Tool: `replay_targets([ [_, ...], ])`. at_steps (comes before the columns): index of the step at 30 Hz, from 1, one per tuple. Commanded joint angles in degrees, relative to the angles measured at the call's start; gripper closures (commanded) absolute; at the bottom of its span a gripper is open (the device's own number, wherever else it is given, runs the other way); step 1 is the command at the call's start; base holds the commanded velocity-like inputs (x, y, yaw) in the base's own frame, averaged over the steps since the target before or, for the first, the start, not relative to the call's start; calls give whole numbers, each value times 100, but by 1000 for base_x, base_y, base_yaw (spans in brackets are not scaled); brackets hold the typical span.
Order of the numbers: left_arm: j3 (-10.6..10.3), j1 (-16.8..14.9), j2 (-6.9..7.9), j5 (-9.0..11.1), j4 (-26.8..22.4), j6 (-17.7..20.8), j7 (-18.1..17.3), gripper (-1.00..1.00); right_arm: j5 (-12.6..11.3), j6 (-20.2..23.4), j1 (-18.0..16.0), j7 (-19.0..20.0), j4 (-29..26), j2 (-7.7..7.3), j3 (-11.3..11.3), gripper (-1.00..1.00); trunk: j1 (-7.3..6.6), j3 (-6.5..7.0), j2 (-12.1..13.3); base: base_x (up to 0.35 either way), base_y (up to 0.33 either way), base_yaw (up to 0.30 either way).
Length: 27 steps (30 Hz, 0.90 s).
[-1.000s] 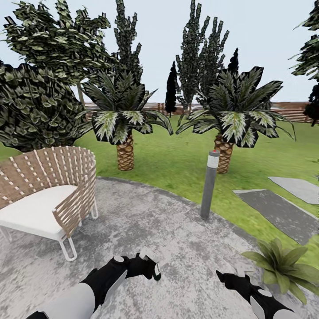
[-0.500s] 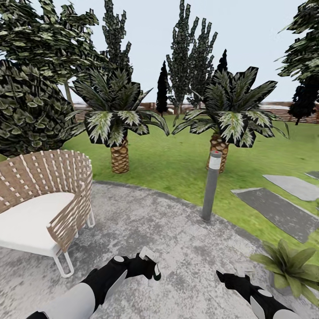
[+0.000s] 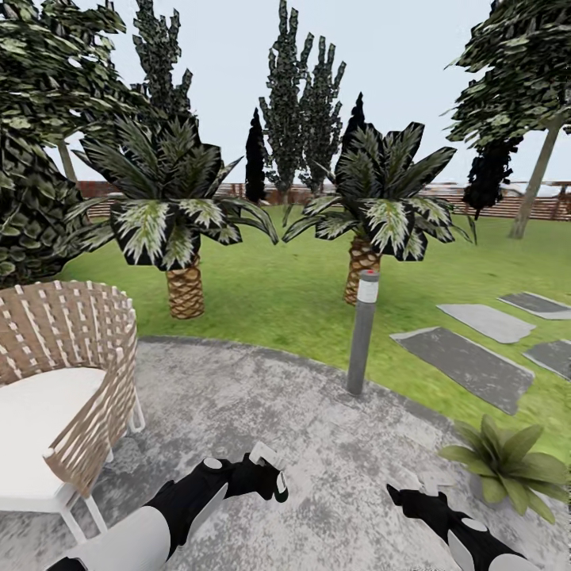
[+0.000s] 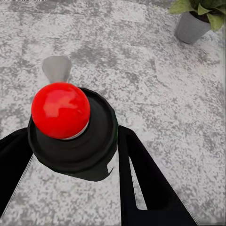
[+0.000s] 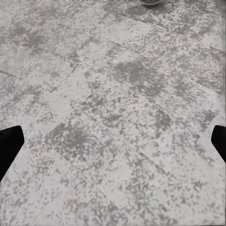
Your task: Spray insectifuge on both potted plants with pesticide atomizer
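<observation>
My left gripper [image 3: 268, 477] is shut on the pesticide atomizer [image 3: 270, 460], low over the grey patio [image 3: 277, 396]. In the left wrist view the atomizer [image 4: 61, 110] shows its red dot and dark body between the black fingers [image 4: 141, 174] of the left gripper [image 4: 75, 155]. One potted plant [image 3: 507, 468], a green rosette in a grey pot, stands at the patio's right edge, just beyond my right gripper [image 3: 408, 493]. The same potted plant [image 4: 195, 19] appears in the left wrist view. My right gripper [image 5: 113, 141] is open and empty above bare paving.
A woven chair [image 3: 63, 373] with a white seat stands at the left. A grey lamp post [image 3: 361, 333] rises at the patio's far edge. Two palm trees [image 3: 184, 289] [image 3: 361, 270] grow on the lawn behind it. Stepping stones [image 3: 468, 361] lie at the right, a wooden fence [image 3: 492, 205] beyond.
The whole picture has slid left, so the camera has turned to the right; more stepping stones have come into view. Both arms keep their pose.
</observation>
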Motion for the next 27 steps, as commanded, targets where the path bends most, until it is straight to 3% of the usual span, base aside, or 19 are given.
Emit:
replay_targets([
  [1, -20, -3, 4, 62, -9, 45, -5, 100, 52, -18, -6, 21, 3, 0, -49, -100, 0, -6, -3, 102, 299, -275],
  [19, -17, -3, 4, 62, -9, 54, -8, 100, 52, -18, -6, 21, 3, 0, -49, -100, 0, -6, -3, 9, 310, -275],
  [27, -20, -3, 4, 62, -9, 54, -8, 100, 52, -18, -5, 21, 3, 0, -49, -100, 0, -6, -3, 92, 104, -276],
])
